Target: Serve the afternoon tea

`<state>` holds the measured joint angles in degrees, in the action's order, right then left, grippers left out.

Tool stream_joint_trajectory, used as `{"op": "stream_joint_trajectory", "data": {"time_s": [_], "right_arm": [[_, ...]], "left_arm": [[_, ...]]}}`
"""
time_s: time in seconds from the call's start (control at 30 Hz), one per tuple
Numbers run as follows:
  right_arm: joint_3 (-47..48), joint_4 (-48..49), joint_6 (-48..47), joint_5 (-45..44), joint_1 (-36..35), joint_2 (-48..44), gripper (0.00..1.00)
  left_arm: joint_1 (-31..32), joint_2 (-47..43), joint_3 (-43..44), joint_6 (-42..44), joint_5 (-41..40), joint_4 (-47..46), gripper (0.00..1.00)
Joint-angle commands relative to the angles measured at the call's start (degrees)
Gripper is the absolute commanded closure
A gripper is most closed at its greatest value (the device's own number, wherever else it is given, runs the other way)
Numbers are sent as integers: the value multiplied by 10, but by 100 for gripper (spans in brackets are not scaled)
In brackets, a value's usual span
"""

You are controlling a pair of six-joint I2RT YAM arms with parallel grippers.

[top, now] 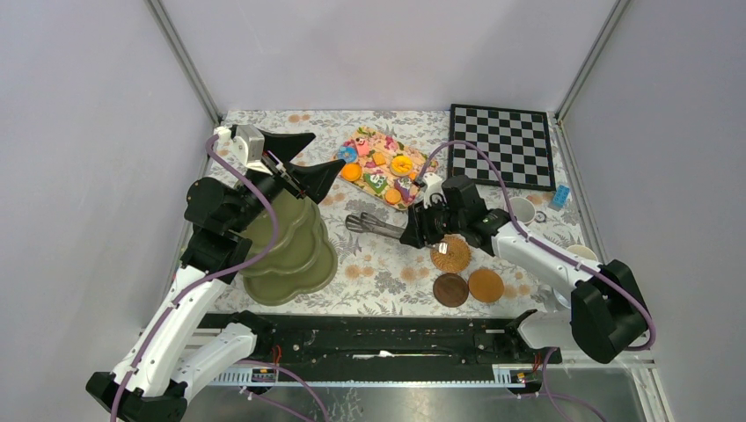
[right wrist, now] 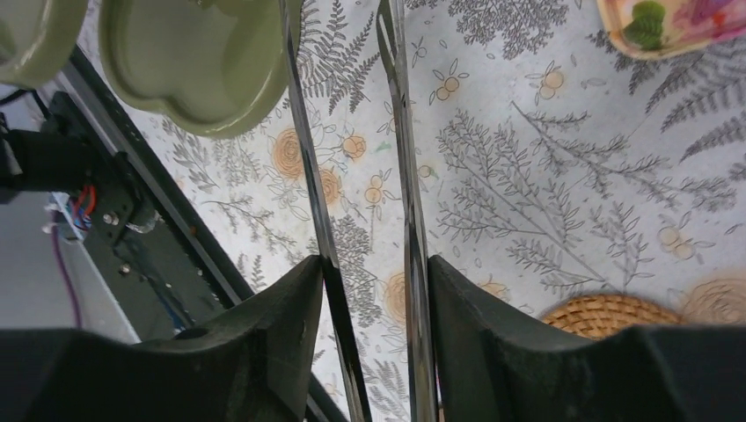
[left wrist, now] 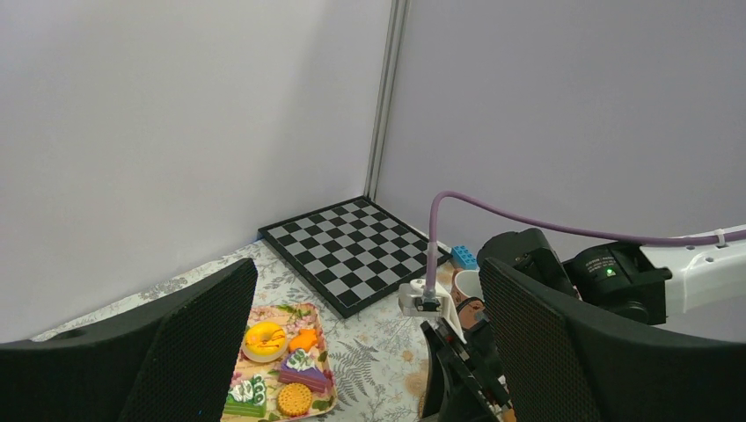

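Right end effector (top: 413, 230) is clenched on the tongs (top: 374, 226). Left end effector (top: 324, 151) hangs spread and empty over the stand (top: 295, 264). The pastries (top: 380, 167) sit just beyond the tongs on the worktop (top: 387, 264). They look small, light and probably slick, so I'd pinch each one gently across its middle.

**Where things sit on the counter**

The tiered stand (top: 290, 251) stands at the left of the counter (top: 387, 264). Behind it to the right, pastries (top: 401, 164) lie on a tray (top: 364, 136), with the chessboard (top: 501, 145) to its right at the back. The tongs (top: 374, 226) lie between the stand and the rear coaster (top: 450, 253). Before that coaster, the left front coaster (top: 450, 289) and right front coaster (top: 486, 285) lie side by side. A mug (top: 522, 209) stands just before the chessboard.
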<state>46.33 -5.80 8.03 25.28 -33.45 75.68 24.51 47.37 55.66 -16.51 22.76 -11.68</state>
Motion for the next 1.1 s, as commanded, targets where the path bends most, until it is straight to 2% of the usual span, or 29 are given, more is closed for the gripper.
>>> {"op": "stream_joint_trajectory", "data": {"time_s": [0.0, 0.13, 0.33, 0.57, 0.73, 0.83, 0.87, 0.97, 1.07], "right_arm": [[20, -12, 81, 7, -6, -13, 51], [17, -20, 96, -10, -5, -30, 61], [16, -19, 107, -24, -5, -85, 60], [32, -50, 127, -117, -5, -141, 58], [-25, 11, 195, -221, -4, -216, 62], [-74, 51, 195, -290, -4, -271, 60], [-77, 50, 187, -308, -4, -279, 62], [-46, -11, 178, -355, -4, -259, 65], [-8, -60, 159, -353, -4, -221, 55]], "left_arm": [[-3, 3, 1, 1, 11, -26, 1], [-3, 3, 0, 4, 7, -24, 1], [-3, 5, -1, 6, 4, -24, 1], [-3, 10, -2, 10, -1, -20, 1], [-3, 14, -2, 11, -1, -20, 1], [-3, 17, -2, 11, -2, -20, 1], [-3, 17, -2, 11, -2, -20, 1], [-3, 18, -2, 11, -3, -20, 1], [-3, 17, -1, 9, 0, -20, 1]]}}
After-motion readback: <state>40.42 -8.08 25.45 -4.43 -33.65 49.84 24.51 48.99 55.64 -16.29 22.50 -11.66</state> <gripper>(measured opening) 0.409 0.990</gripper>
